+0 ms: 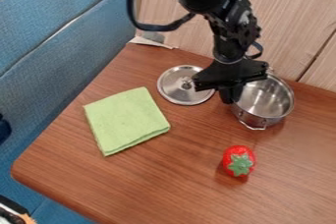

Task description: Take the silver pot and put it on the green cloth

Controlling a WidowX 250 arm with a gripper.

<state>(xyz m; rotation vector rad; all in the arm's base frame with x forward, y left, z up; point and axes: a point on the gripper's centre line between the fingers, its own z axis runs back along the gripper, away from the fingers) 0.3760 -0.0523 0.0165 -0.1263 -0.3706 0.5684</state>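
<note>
"One gripper (230, 98) is hanging low over the table (164, 183), and it's yours. Where is the silver pot (269, 98) from there?"

"Just beside your gripper, on the camera's right. You have it upright on the table, its inside open to view, and the near edge of your gripper's dark body overlaps its rim from this angle."

"Are you touching it, then?"

"You may be, but I cannot tell. Nor can I tell whether your gripper is wide or narrow, or whether it has hold of the rim."

"And the handle (256, 127)?"

"It sticks out from the pot on the side toward the camera, a little to the right of your gripper and nearer the camera."

"What about your green cloth (126, 120)?"

"Well apart from your gripper, to the camera's left. It's folded and lying flat, and the pot isn't on it."

"Do you have anything between the two?"

"You do: the round silver lid (187, 85), close to your gripper on its left as the camera sees it. It lies on the table with its knob up."

"Anything toward the camera?"

"A red strawberry (238, 161) with a green top sits on the table, nearer the camera than your gripper and apart from the pot."
</note>
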